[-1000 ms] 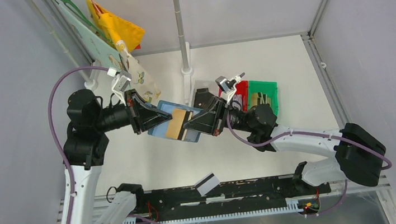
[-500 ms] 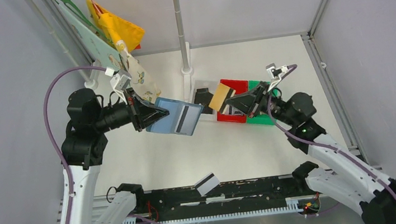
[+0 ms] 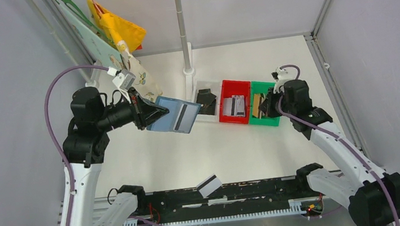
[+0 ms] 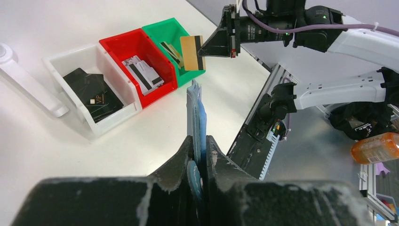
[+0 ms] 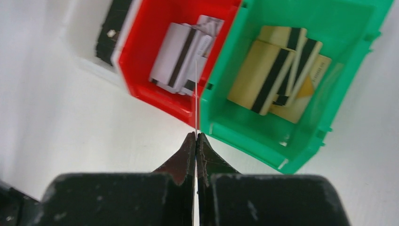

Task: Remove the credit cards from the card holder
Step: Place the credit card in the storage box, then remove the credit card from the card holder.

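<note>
My left gripper (image 3: 155, 113) is shut on the teal-blue card holder (image 3: 165, 124) and holds it in the air left of the bins. A grey card with a dark stripe (image 3: 183, 116) shows in its open face. In the left wrist view the holder (image 4: 196, 110) stands edge-on between my closed jaws. My right gripper (image 3: 263, 106) is shut on a gold card (image 3: 256, 105) over the green bin (image 3: 258, 83). The right wrist view shows that card (image 5: 195, 94) edge-on as a thin line above the wall between the red and green bins. It also shows in the left wrist view (image 4: 193, 52).
A white bin (image 3: 204, 83) holds black cards, a red bin (image 3: 234, 82) grey striped cards (image 5: 181, 59), the green bin gold striped cards (image 5: 275, 70). One grey card (image 3: 210, 185) lies on the front rail. A pole base (image 3: 187, 69) and hanging cloths (image 3: 120, 34) stand at the back left.
My right gripper has pulled the gold card away from the holder and carried it right, to over the green bin. My left gripper has kept hold of the holder, shifting slightly left.
</note>
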Controlling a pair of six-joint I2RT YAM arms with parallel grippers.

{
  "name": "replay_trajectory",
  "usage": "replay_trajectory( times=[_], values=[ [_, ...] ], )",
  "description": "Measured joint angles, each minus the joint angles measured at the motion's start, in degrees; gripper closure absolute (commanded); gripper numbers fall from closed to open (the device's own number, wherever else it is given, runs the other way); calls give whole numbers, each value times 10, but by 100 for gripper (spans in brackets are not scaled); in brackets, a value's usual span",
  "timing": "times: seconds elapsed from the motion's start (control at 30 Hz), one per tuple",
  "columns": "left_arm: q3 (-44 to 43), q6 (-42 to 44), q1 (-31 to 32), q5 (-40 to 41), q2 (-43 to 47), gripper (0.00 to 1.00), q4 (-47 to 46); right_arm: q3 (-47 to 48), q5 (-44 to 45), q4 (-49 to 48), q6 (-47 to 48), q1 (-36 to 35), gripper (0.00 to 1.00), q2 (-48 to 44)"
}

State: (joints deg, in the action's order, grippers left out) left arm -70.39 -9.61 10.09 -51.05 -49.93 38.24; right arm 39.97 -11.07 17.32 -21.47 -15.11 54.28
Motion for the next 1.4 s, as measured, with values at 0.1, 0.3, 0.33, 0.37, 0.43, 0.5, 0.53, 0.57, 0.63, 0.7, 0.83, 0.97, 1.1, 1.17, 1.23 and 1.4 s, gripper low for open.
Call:
replay_trajectory(
  times=[0.1, 0.3, 0.33, 0.37, 0.43, 0.5, 0.53, 0.57, 0.63, 0.7, 0.83, 0.97, 1.1, 1.17, 1.23, 1.4],
  values=[
    [-1, 3, 0, 0, 2, 98, 1, 4, 30, 17, 19, 10, 100, 26],
    [-1, 6, 0, -3, 6, 98, 4, 33, 62, 25, 45, 27, 100, 64],
    [-1, 8, 0, -3, 6, 98, 5, 35, 65, 22, 49, 30, 100, 69],
    [-1, 10, 0, -4, 6, 98, 5, 35, 67, 19, 51, 31, 100, 75],
    [-2, 12, 0, -7, 6, 98, 6, 36, 71, 14, 56, 34, 100, 93],
    [-2, 12, 0, -16, 6, 98, 7, 36, 70, 7, 60, 38, 100, 116],
    [-2, 12, 0, -19, 6, 98, 7, 35, 69, 1, 61, 41, 100, 130],
    [-2, 12, 0, -21, 6, 98, 7, 35, 67, -3, 62, 44, 100, 141],
    [-3, 12, 0, -31, 6, 98, 7, 36, 60, -14, 63, 52, 100, 162],
    [-4, 12, 0, -36, 7, 98, 7, 36, 47, -28, 63, 60, 100, 184],
    [-5, 12, 0, -47, 11, 98, 7, 46, 17, -44, 63, 71, 98, 225],
    [-6, 12, 0, -53, 13, 98, 7, 63, 6, -50, 63, 77, 65, 264],
    [-6, 12, 0, -61, 13, 98, 7, 64, 23, -49, 62, 77, 49, 259],
    [-6, 12, 0, -63, 13, 98, 6, 64, 28, -49, 59, 77, 46, 241],
    [-6, 11, 0, -64, 13, 98, 5, 66, 32, -48, 57, 77, 42, 213],
    [-6, -5, 0, -64, 14, 98, -19, 71, 0, -76, 31, 64, 25, 109]
  ],
)
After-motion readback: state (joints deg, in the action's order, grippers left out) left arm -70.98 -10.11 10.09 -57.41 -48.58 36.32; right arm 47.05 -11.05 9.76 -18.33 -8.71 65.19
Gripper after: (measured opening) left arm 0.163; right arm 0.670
